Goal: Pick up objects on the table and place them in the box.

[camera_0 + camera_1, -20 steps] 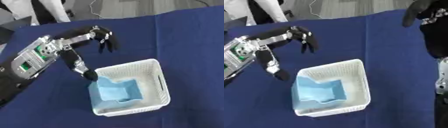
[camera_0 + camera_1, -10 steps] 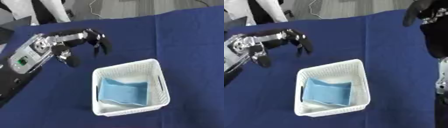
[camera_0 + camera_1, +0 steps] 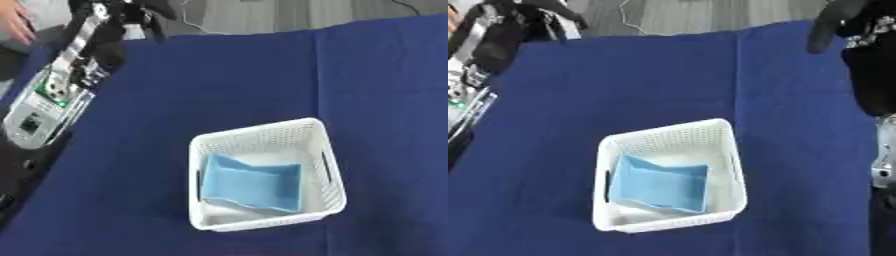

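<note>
A table covered in a deep blue cloth (image 3: 245,90) fills most of the scene, with grey floor beyond its far edge. Near the middle sits a white perforated plastic basket with slotted handles (image 3: 325,165), serving as the box for the task. Inside it lies a light blue, folded, flat-sided object (image 3: 254,186), tilted against the basket's floor, so at least one item appears to be delivered. No other loose object is visible on the cloth.

The robot's left arm, black and silver with a green circuit board showing, stretches along the left side toward the far left corner. Its left hand (image 3: 140,12) is at that corner, lifted well clear of the basket; whether its fingers are curled or relaxed cannot be told. This placement suggests the arm is out of the way or reaching for something off the table's edge.

Only the right eye view shows the right arm: a dark mass at the right side, ending in the right hand (image 3: 833,22) near the upper corner, hanging idle, its finger pose also unclear.
</note>
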`<action>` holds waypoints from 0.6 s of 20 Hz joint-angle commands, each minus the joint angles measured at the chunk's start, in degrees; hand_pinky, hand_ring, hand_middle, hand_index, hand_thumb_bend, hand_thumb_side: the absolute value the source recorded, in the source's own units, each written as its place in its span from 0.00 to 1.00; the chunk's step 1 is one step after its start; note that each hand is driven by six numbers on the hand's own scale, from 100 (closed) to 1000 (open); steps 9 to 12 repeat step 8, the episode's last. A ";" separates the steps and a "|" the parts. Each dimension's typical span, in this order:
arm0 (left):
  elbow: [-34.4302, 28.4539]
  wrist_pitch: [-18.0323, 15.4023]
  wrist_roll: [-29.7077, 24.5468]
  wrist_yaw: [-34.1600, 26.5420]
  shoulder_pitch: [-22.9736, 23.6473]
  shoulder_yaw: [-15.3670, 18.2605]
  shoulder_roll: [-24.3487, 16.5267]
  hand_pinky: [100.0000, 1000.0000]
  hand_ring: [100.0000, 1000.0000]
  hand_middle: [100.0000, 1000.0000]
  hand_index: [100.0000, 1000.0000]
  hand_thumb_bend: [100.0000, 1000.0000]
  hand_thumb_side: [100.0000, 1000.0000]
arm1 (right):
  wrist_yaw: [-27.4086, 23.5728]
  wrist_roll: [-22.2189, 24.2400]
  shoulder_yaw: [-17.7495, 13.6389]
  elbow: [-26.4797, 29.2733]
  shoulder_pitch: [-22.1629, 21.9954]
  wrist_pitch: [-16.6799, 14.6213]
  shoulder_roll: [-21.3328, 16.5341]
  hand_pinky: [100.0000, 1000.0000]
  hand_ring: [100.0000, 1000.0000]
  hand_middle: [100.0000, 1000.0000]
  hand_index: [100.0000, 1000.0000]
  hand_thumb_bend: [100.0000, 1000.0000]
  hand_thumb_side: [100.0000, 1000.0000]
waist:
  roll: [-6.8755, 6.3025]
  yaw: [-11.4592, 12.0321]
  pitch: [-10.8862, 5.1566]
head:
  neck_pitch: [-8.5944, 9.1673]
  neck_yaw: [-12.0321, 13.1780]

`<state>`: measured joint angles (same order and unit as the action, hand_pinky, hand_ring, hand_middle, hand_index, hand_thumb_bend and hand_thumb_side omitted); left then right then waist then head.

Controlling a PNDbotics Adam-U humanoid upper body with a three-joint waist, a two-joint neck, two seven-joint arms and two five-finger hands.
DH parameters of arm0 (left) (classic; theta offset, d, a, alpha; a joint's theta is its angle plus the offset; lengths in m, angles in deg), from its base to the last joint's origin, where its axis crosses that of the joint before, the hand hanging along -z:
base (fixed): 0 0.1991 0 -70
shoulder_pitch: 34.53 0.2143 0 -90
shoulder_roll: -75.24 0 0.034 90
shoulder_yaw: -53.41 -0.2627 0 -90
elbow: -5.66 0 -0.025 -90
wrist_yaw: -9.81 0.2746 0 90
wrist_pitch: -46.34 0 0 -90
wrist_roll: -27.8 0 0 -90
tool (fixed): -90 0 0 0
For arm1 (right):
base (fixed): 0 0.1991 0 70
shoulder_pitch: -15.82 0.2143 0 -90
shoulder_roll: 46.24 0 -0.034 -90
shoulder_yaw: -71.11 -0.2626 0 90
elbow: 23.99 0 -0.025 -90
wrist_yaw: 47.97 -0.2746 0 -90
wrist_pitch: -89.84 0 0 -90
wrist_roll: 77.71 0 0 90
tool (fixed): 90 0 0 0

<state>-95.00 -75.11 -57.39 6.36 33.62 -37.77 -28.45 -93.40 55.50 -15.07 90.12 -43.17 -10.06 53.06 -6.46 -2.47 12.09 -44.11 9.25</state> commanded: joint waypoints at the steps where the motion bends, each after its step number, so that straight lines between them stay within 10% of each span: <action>1: -2.68 0.18 4.24 1.72 -0.18 3.56 3.43 0.53 0.73 0.71 0.78 0.35 0.97 | -0.45 -0.87 -0.29 0.48 0.99 -1.21 -0.48 0.62 0.75 0.77 0.77 0.00 0.65 | 0.45 0.35 -0.50 | 0.00 1.19; 12: -6.44 0.34 7.32 1.80 -0.94 6.47 8.93 0.68 0.84 0.83 0.87 0.37 1.00 | -0.88 -1.54 0.13 0.48 1.43 -2.93 -0.86 0.72 0.82 0.82 0.80 0.00 0.66 | 1.08 0.46 0.50 | 0.00 3.96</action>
